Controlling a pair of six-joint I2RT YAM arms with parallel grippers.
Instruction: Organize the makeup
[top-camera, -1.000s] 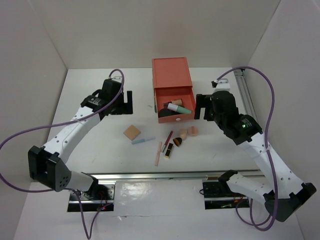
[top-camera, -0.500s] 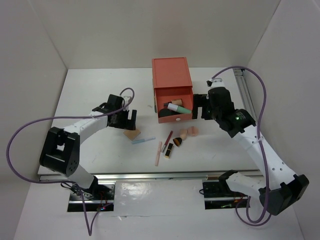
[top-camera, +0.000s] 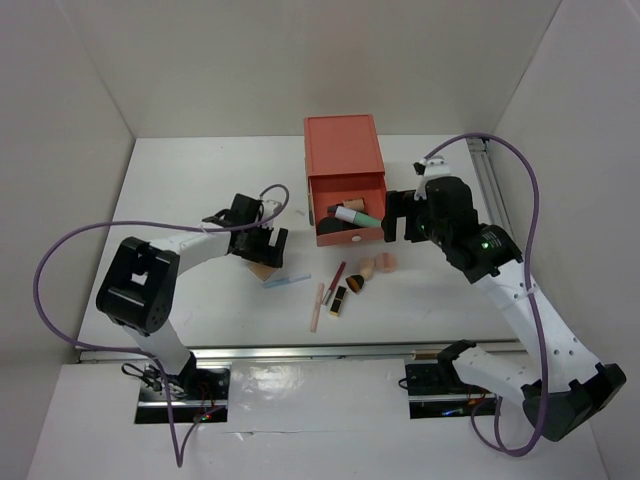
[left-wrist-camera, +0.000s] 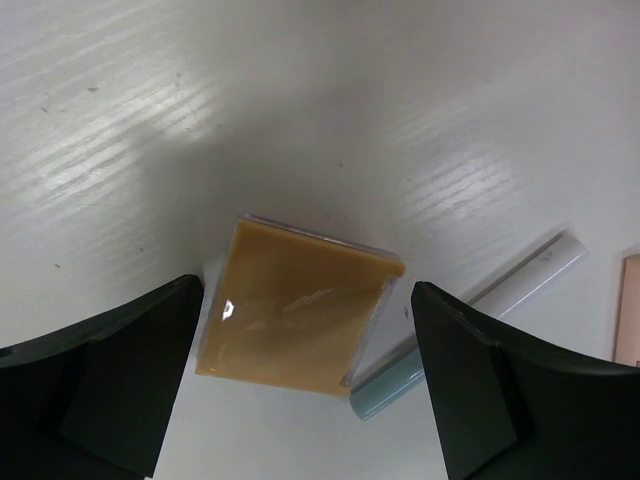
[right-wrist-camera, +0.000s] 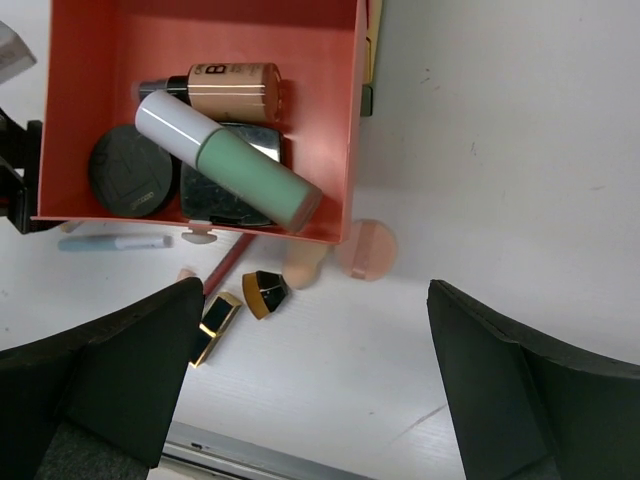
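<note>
Jaws are spread wide on your left gripper (left-wrist-camera: 300, 390), and it hangs right over the tan compact (left-wrist-camera: 300, 320), which lies flat on the table (top-camera: 180, 180) well to the left of the coral drawer box (top-camera: 342, 150) and forward of it. One finger stands off each side of the compact with a gap showing at both, so nothing is gripped yet; you look lined up to close across its width. Watch the blue pencil (left-wrist-camera: 470, 320): it lies just beside the compact's edge on the box side, close under your right-hand finger, and I'd judge a careless closure could nudge it or catch it. Over at the box, your right gripper (right-wrist-camera: 320, 400) hovers open and empty high up, just off the pulled-out drawer's (right-wrist-camera: 352, 120) right side, probably waiting its turn. Inside the drawer lie the mint tube (right-wrist-camera: 235, 160), slanted over a dark compact, a black jar (right-wrist-camera: 130, 175) and a tan bottle (right-wrist-camera: 230, 90). Just in front of the drawer lie two peach sponges (right-wrist-camera: 365, 248), the little brush (right-wrist-camera: 262, 290), a lipstick (right-wrist-camera: 213, 325) and a pink pencil (top-camera: 317, 308), all waiting to go in.
</note>
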